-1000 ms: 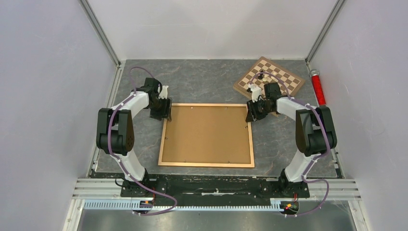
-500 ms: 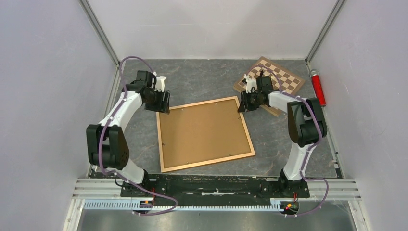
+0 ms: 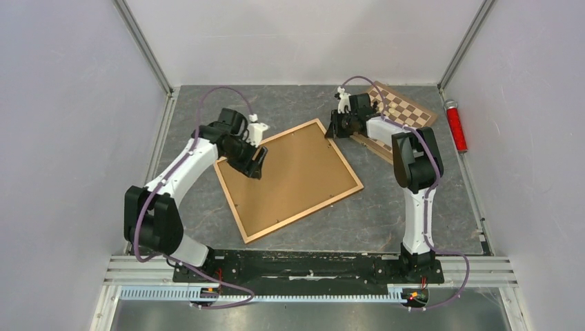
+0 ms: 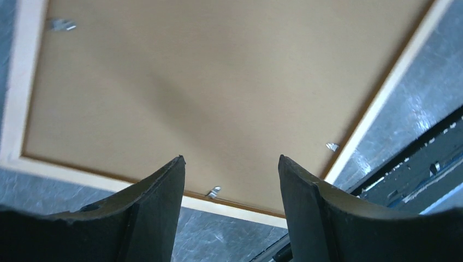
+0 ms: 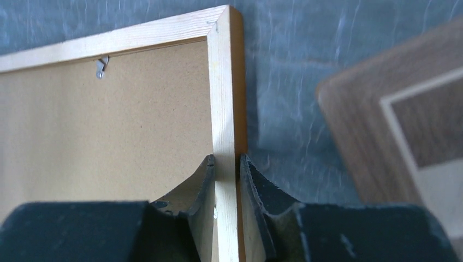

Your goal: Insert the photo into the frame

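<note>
I am looking down at the frame, a thin rectangle of pale, smooth wood, which is lying flat and back-up on the grey, marble-veined table, turned so that its corners are pointing diagonally. A matte brown backing board with a fine fibrous grain is filling it, and small bent metal clips are sitting along the inner edge of the rail. Beyond the far corner a brown-and-cream chessboard with a rounded wooden border is lying just beside the frame, with a narrow strip of table showing between them in the right wrist view. A glossy red cylinder is resting against the right side rail, well apart from the frame. Open table is lying all around the frame's left, near and right sides. The right gripper is reaching to the far corner, and its dark, curved fingers are pinching the frame's light rail from both sides, just below the mitred corner, one pad on the board side and one on the outer side. The left gripper is hovering over the left part of the backing board, its two black fingers spread wide, holding nothing and touching nothing that I am able to see.
</note>
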Tool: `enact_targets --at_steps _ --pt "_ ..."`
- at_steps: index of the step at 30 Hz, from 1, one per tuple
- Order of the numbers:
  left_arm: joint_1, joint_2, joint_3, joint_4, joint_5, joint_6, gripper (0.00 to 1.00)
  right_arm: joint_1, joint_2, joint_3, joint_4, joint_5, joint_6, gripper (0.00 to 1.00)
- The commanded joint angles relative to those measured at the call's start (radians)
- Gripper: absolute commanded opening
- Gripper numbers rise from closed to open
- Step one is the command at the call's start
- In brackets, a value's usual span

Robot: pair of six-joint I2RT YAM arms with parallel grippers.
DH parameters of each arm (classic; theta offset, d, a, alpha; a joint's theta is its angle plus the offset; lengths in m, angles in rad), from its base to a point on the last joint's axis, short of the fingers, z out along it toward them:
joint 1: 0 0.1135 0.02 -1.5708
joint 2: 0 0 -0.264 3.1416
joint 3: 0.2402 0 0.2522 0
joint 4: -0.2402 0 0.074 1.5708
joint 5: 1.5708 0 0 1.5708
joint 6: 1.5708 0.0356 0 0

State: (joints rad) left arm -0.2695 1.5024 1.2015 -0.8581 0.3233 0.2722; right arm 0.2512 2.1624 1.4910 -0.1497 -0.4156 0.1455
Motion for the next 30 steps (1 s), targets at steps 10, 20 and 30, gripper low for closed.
enact_targets --at_steps 10,20,30 --pt "-0.315 0.148 0.037 0.099 -0.056 -0.026 0.7 -0.003 0.167 0.287 0.073 0.073 0.147 0.04" --pt "-0.548 0.202 0.044 0.143 -0.261 -0.1 0.68 -0.015 -0.007 0.166 0.087 -0.019 0.111 0.64" --pt "-0.651 0.285 0.062 0.18 -0.342 -0.093 0.55 -0.125 -0.281 -0.093 0.11 -0.033 0.056 0.7"
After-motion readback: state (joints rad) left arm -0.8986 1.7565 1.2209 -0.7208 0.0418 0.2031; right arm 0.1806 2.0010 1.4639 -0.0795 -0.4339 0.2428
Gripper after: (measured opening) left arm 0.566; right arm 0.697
